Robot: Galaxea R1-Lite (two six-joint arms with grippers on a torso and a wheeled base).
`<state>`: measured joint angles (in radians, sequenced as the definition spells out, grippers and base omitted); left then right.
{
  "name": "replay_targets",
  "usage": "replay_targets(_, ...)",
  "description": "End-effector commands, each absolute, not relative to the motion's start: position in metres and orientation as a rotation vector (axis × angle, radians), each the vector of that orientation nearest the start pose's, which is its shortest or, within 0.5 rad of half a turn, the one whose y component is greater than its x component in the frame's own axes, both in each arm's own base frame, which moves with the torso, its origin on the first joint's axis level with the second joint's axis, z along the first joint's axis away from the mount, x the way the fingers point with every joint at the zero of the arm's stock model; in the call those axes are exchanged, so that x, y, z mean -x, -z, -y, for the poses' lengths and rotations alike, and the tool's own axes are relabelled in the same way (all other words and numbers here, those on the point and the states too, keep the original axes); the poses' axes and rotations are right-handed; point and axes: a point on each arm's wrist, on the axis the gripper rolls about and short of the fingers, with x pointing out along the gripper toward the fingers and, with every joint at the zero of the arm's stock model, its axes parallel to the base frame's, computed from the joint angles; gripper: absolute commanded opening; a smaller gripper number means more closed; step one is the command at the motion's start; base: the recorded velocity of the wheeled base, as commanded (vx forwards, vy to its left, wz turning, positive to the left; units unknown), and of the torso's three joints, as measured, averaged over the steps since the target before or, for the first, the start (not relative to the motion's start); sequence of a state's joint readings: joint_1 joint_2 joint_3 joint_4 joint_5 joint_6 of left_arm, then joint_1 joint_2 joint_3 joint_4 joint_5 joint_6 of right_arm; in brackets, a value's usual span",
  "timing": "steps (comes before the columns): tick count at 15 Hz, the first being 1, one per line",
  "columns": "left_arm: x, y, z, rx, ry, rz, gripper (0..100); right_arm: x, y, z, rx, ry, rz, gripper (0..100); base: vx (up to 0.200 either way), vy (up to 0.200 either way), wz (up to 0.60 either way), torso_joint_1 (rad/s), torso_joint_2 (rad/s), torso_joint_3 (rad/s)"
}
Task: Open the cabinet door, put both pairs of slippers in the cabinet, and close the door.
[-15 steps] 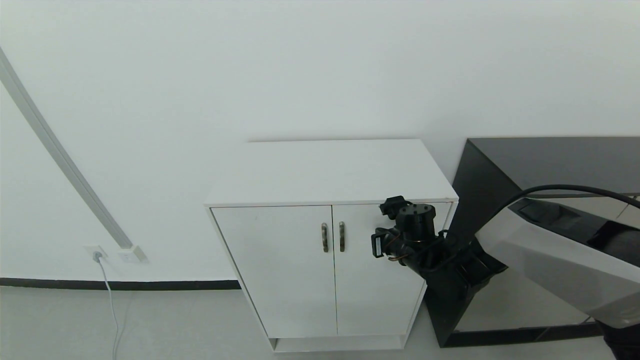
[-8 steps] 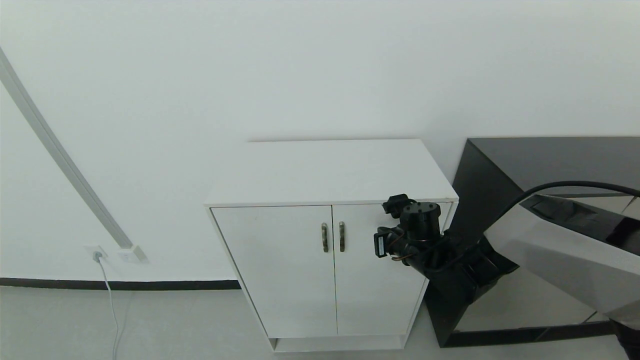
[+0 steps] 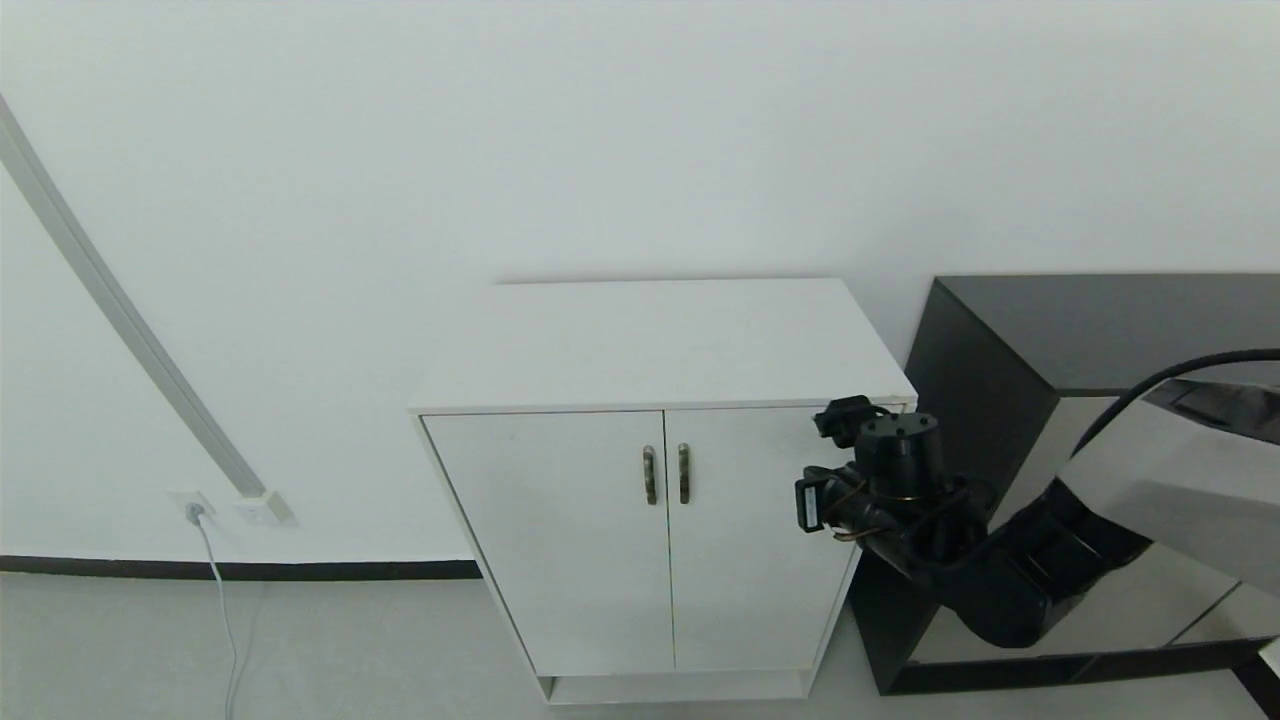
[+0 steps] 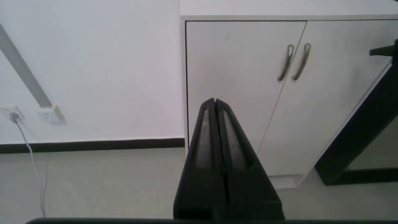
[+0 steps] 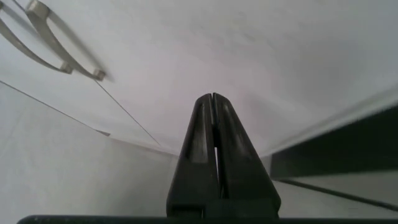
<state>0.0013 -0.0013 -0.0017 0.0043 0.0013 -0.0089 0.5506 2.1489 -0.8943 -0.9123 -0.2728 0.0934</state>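
The white cabinet (image 3: 660, 345) stands against the wall with both doors closed. Its two metal handles (image 3: 666, 474) sit side by side at the middle seam. My right arm's wrist (image 3: 885, 470) hangs in front of the right door's outer edge, well right of the handles. In the right wrist view my right gripper (image 5: 213, 99) is shut and empty, pointing at the right door's face, with the handles (image 5: 62, 53) off to one side. My left gripper (image 4: 214, 102) is shut and empty, held back from the cabinet and facing the left door (image 4: 242, 81).
A black, glossy-fronted unit (image 3: 1000, 340) stands close against the cabinet's right side. A wall socket with a hanging cable (image 3: 195, 512) and a slanted cable duct (image 3: 120, 310) are on the wall to the left. Bare floor (image 3: 300, 650) lies in front.
My right arm has moved to the right across the right door, away from the handles. The doors stayed closed and the left gripper shows no change.
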Motion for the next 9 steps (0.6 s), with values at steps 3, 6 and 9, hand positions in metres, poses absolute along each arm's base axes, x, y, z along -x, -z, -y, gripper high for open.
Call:
replay_targets(3,0.023,-0.075,0.000,0.009,-0.003,-0.003,0,-0.295,-0.101,-0.156,0.039,-0.192,-0.302,0,0.000,0.000,0.00,0.000,0.00,0.000)
replay_targets(6,0.023,-0.075,0.000,0.009,-0.003,-0.003,0,-0.269,-0.114,-0.122,0.061,-0.132,-0.295,0,0.000,0.000,0.00,0.000,0.00,0.000)
replay_targets(9,0.023,-0.075,0.000,0.006,-0.002,-0.003,0,-0.233,-0.125,-0.078,0.044,-0.042,-0.291,0,0.000,0.000,0.00,0.000,0.00,0.000)
